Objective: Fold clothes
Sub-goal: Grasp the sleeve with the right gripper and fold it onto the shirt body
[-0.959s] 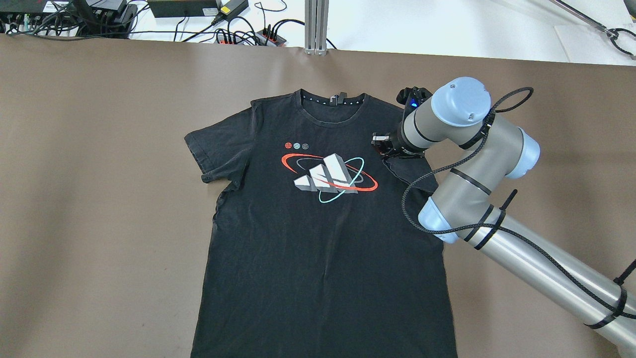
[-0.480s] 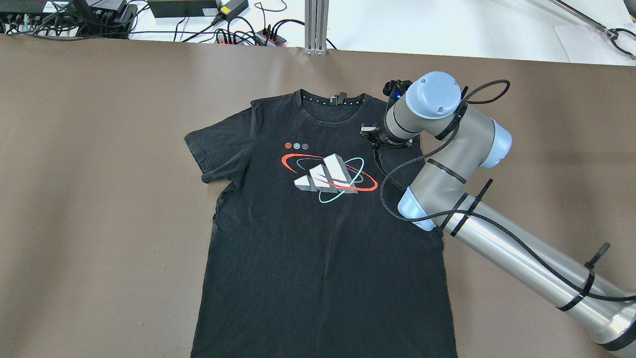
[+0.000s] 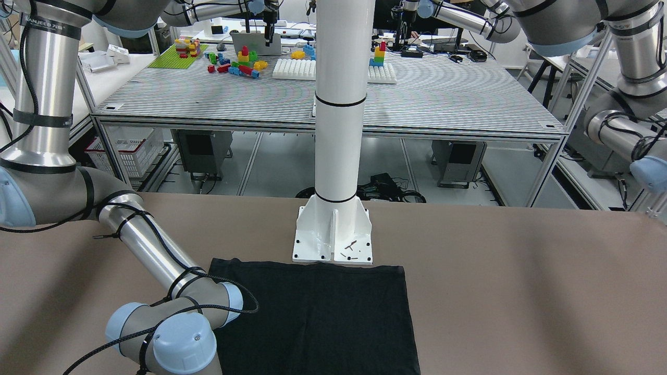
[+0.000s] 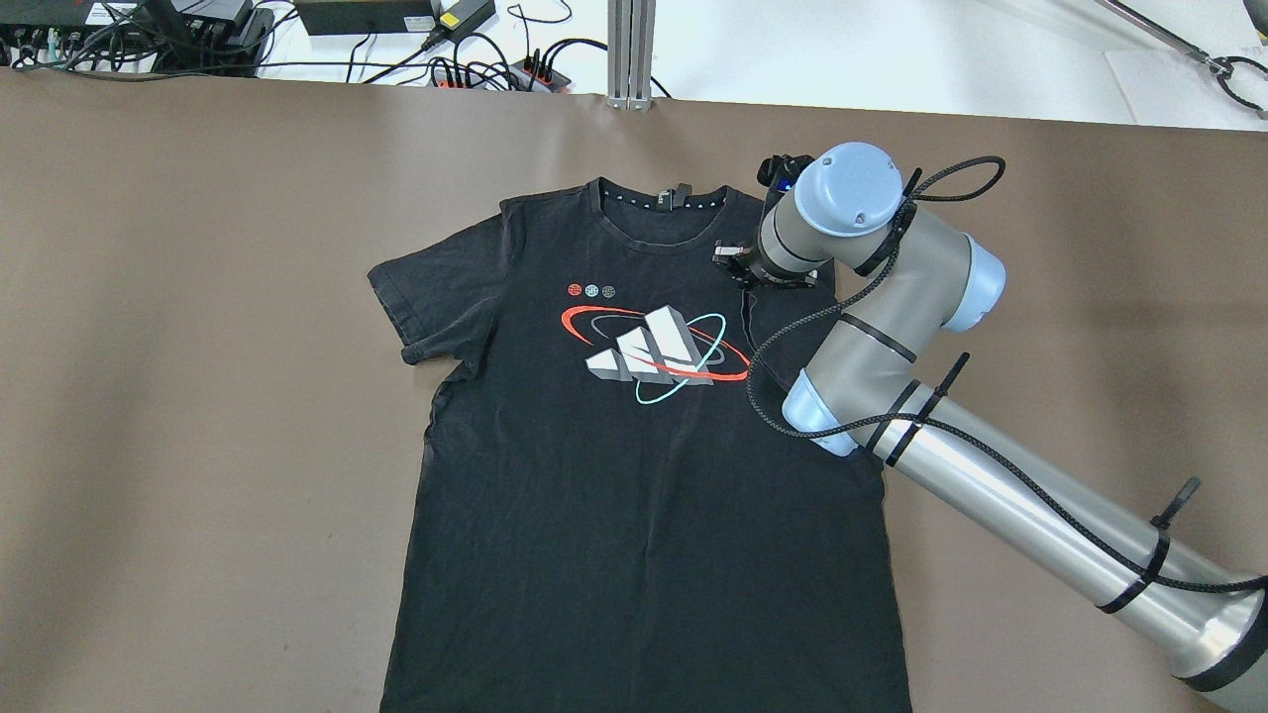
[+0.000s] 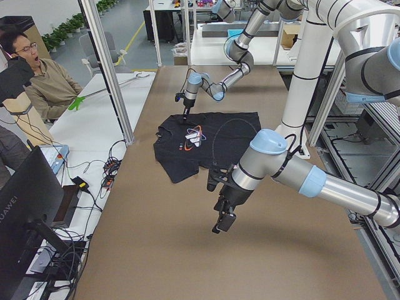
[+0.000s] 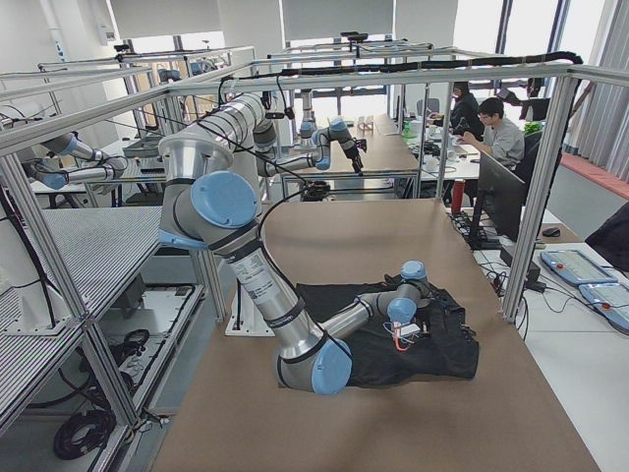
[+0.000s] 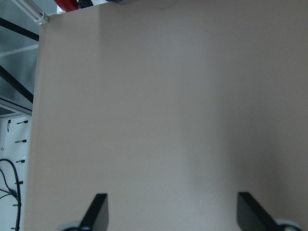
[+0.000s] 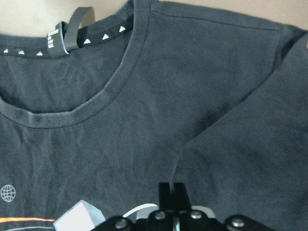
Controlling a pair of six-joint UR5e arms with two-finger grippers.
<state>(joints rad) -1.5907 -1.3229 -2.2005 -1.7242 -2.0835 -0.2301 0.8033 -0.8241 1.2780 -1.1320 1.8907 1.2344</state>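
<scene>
Nearest me, the left gripper [image 7: 172, 202] hangs over bare brown table [image 4: 198, 396], well apart from the white pole [image 3: 337, 130], its fingers spread wide. The black T-shirt [image 4: 634, 495] lies flat, print up, hem just beside the pole's base. At the shoulder far from the pole, the right gripper [image 8: 172, 190] pinches the folded-in sleeve.

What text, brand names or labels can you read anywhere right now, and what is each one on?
"HUAWEI": on the back of the black monitor, in the left side view.
"HANJEED", roughly: label on the right arm; the characters after it are too small to read.
T-shirt: the chest print is a wordless logo, and its small round icons are unreadable.
Loop tag at the collar: white marks, too blurred to read.
</scene>
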